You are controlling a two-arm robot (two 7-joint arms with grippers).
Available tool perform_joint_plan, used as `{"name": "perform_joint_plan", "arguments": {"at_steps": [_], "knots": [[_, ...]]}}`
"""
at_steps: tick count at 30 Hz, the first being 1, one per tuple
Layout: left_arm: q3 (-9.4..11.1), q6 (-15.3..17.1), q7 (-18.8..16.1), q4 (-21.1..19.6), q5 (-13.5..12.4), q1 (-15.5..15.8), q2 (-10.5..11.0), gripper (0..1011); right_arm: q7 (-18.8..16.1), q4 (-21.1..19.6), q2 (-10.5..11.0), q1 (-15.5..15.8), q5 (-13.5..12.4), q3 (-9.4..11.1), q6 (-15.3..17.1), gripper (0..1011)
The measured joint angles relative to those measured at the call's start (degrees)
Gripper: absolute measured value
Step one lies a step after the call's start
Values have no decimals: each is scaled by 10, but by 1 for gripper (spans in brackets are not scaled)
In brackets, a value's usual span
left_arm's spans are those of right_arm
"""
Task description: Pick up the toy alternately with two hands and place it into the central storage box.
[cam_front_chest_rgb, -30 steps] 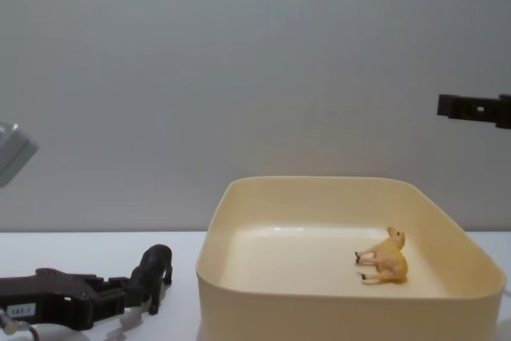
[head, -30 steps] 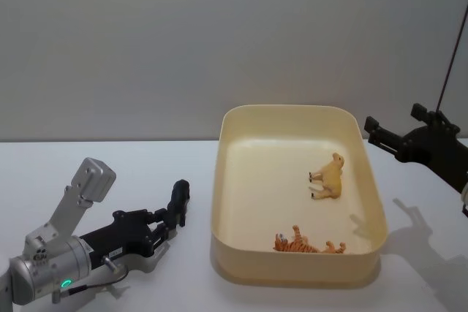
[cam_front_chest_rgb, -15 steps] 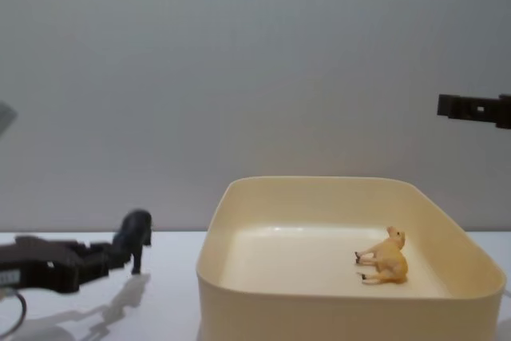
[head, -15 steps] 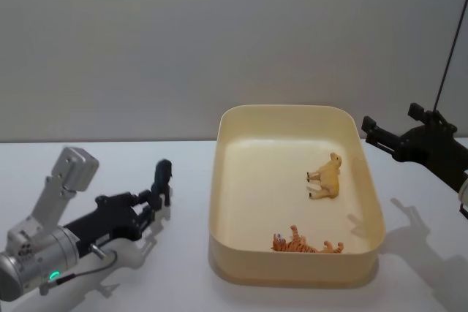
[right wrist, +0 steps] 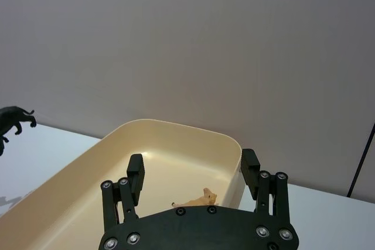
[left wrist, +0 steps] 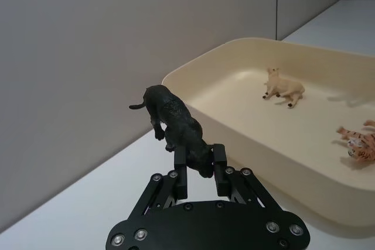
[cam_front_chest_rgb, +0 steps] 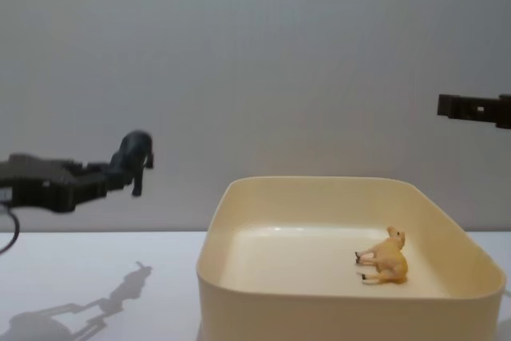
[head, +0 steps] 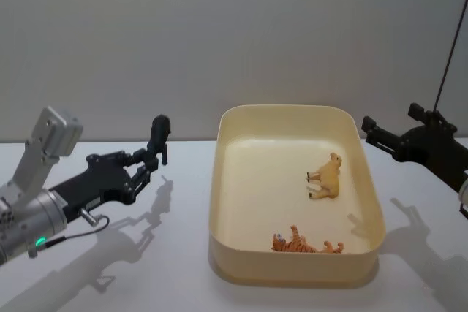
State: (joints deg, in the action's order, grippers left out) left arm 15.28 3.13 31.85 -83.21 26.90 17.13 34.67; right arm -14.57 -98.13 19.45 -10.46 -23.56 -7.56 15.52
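Left end effector [head: 148,164] hangs above the worktop [head: 175,268] to the left of the central storage box [head: 227,180], its two flat fingers [left wrist: 181,168] closed narrowly on the head end of a black animal toy [left wrist: 176,122], which juts out beyond the fingertips with its body raised and its tail end farthest from the arm. From the toy, the box lies to the right and lower; the chest view puts the toy higher than the box's rim [cam_front_chest_rgb: 209,233], so I judge that the carry turns on travel to the right across the near-left wall, with nothing standing between toy and box. The toy's long axis runs roughly along the line of the fingers, so it will likely tip over on release. Inside the box, a pale yellow animal [head: 327,178] lies on its side toward the right wall, and an orange striped tiger [head: 306,242] lies against the near wall. Right end effector [head: 395,135] waits just off the box's far-right corner, fingers spread wide and holding nothing, raised above the rim.
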Motion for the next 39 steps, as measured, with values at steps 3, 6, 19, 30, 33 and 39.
{"name": "perform_joint_plan", "arguments": {"at_steps": [3, 6, 19, 30, 33, 39], "knots": [[-1, -1, 21, 2, -3, 14, -3, 235, 0, 0, 0, 0, 0, 0, 0, 1001], [-1, -2, 39, 7, -6, 25, -6, 235, 0, 0, 0, 0, 0, 0, 0, 1001], [15, -6, 166, 94, -34, 130, -53, 235, 0, 0, 0, 0, 0, 0, 0, 1001], [45, -11, 277, 246, -82, 251, -116, 235, 0, 0, 0, 0, 0, 0, 0, 1001], [54, -17, 302, 294, -95, 284, -134, 235, 0, 0, 0, 0, 0, 0, 0, 1001], [69, -36, 340, 381, -113, 341, -165, 234, 0, 0, 0, 0, 0, 0, 0, 1001]]}}
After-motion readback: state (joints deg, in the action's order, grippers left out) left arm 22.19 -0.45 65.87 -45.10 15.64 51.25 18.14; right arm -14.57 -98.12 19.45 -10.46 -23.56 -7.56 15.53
